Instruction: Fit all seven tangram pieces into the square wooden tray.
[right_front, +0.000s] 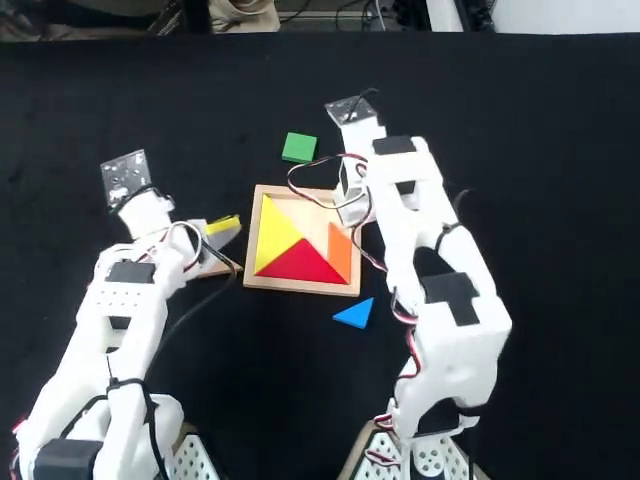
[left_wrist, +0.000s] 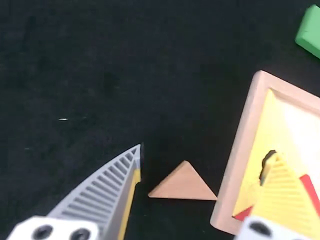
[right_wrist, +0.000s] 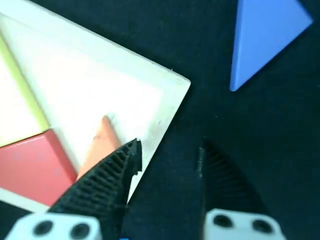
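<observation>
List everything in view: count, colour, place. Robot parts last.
tray: one, pale wood, middle of the table
yellow triangle: one, inside the tray, left part
red triangle: one, inside the tray, near edge
orange piece: one, inside the tray, right side
green square: one, on the cloth beyond the tray
blue triangles: two, on the cloth off the tray's near right and far right corners
tan triangle: one, on the cloth beside the tray's left rim
cloth: one, black, covering the table
left gripper: one, open, at the tray's left rim
right gripper: one, half open, at the tray's right rim
</observation>
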